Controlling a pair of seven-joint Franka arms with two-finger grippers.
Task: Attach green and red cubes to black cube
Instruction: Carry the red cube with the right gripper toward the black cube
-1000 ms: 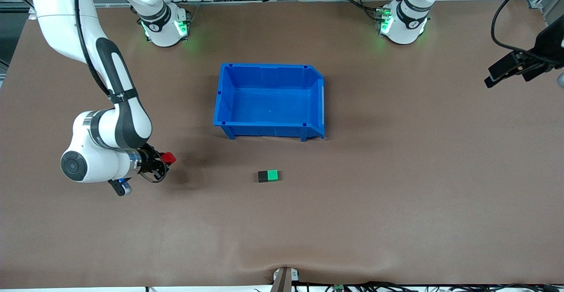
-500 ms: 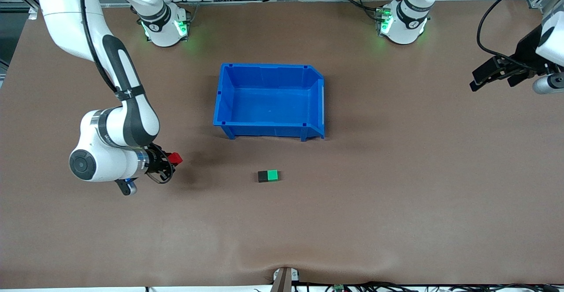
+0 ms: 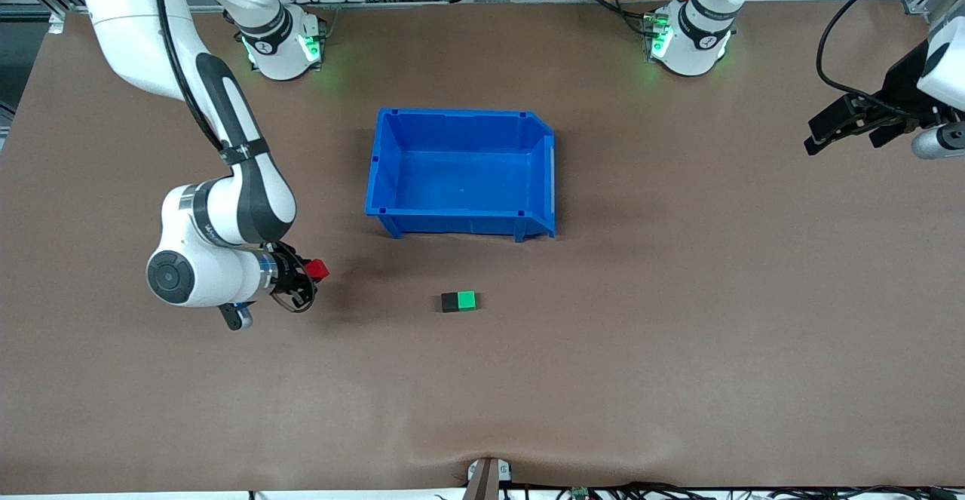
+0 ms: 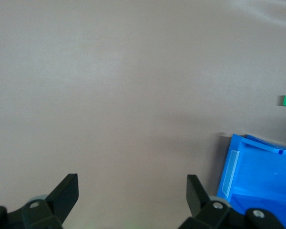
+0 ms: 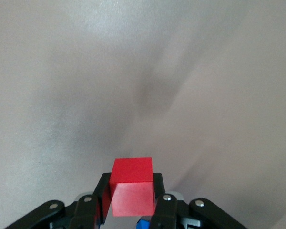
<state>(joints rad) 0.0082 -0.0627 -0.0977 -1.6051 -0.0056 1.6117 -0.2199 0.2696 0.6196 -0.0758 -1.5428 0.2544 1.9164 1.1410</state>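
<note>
The right gripper (image 3: 310,274) is clamped on the red cube (image 3: 317,268), carried over bare table toward the right arm's end from the black cube (image 3: 450,302). The green cube (image 3: 467,300) touches the black cube's other face, leaving 1 face free. The left gripper (image 3: 844,121) waits spread, holding nothing.

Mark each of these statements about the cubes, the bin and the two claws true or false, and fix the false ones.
1. The right claw is shut on the red cube. True.
2. The green cube lies in the blue bin. False: it lies on the table, nearer the front camera than the bin.
3. The green cube touches the black cube. True.
4. The left claw holds a cube. False: it is open, holding nothing, over the left arm's end of the table.
</note>
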